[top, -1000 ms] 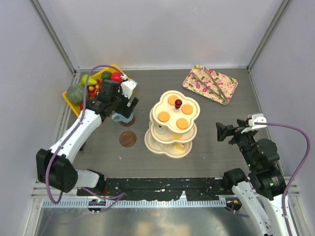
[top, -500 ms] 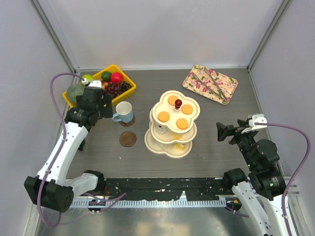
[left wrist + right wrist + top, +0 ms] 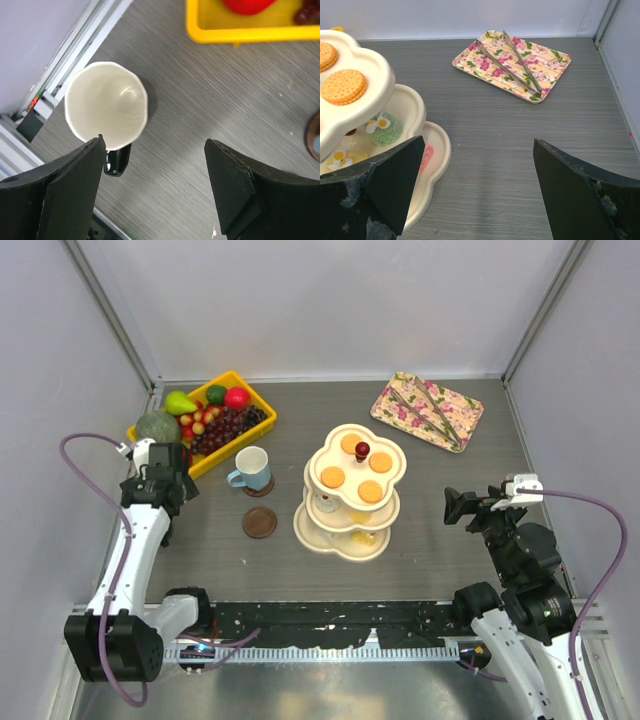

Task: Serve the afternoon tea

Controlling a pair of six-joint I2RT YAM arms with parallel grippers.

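- Standing mid-scene, the cream three-tier stand carries orange biscuits on top.
- Right gripper is spread wide and empty, beside the stand.
- Left gripper is released, with the black-handled mug upright by one finger, near the table edge.
- Pale blue mug stands left of the stand.

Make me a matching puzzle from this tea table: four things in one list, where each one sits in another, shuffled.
Things:
1. pale blue mug
2. metal tongs
3. round orange biscuits
4. black-handled mug

Places:
A. on the floral tray
B. on the top tier of the cream stand
C. on a brown coaster
D. below the open left jaws, by the table's edge rail

Pairs: 1-C, 2-A, 3-B, 4-D.
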